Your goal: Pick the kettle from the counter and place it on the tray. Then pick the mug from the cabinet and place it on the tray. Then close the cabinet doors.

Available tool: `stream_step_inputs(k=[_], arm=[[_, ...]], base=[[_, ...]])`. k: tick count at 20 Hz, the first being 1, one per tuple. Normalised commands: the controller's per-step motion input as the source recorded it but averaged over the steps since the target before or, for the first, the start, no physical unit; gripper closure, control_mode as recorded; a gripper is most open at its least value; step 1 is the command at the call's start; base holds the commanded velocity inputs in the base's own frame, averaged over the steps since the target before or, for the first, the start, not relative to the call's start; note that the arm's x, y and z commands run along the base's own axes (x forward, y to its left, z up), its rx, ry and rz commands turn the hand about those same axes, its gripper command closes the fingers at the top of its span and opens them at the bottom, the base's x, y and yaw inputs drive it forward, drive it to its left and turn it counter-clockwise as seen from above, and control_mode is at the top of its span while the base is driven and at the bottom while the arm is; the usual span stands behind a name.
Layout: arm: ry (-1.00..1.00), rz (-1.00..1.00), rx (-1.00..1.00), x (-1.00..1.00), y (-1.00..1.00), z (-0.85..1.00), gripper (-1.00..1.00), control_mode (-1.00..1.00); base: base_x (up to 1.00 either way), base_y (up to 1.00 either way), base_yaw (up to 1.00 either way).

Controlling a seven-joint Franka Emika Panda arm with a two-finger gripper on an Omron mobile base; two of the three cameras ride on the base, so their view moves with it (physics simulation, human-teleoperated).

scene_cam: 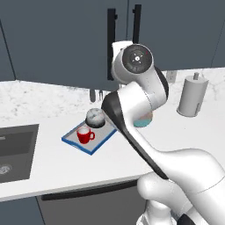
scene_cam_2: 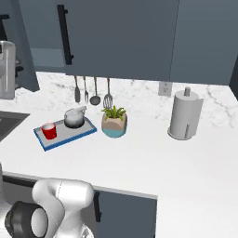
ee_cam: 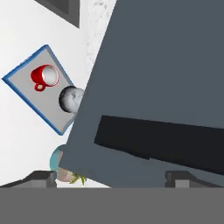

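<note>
Kettle point(scene_cam_2: 75, 117) and mug point(scene_cam_2: 49, 130) both sit on the tray point(scene_cam_2: 65, 136), side by side, so both placing steps look done; the tray lies flat on the white veined bench point(scene_cam_2: 153, 158) between the dark sink point(scene_cam: 15, 149) and the plant pot point(scene_cam_2: 114, 122), handy under the cabinet. Kettle is squat, rounded, dull grey metal; mug is glossy red with a side handle; tray is a flat grey rectangle with a raised blue rim that would stop things sliding off. The hand point(ee_cam: 111, 177) is released, fingers spread wide, nothing between them, right up at a cabinet door point(ee_cam: 166, 87) with its long black bar handle point(ee_cam: 162, 142) just ahead, probably pushing or lining up to shut it. Doors point(scene_cam: 66, 39) are flat matte slate-blue panels and the left one still stands partly open in the right base view.
</note>
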Motion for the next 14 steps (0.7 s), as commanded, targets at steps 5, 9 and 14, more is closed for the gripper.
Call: stream_step_inputs(k=[5,9,14], arm=[[0.02,0.03,0.04,1.00,-0.11,-0.24,-1.00,-1.00],[0.00,0.09,0.06,0.99,-0.04,-0.22,-1.00,-1.00],[0.01,0.10,0.05,0.99,0.01,-0.16,-1.00,-1.00]], base=[[0.00,0.00,0.00],[0.00,0.00,0.00],[0.00,0.00,0.00]])
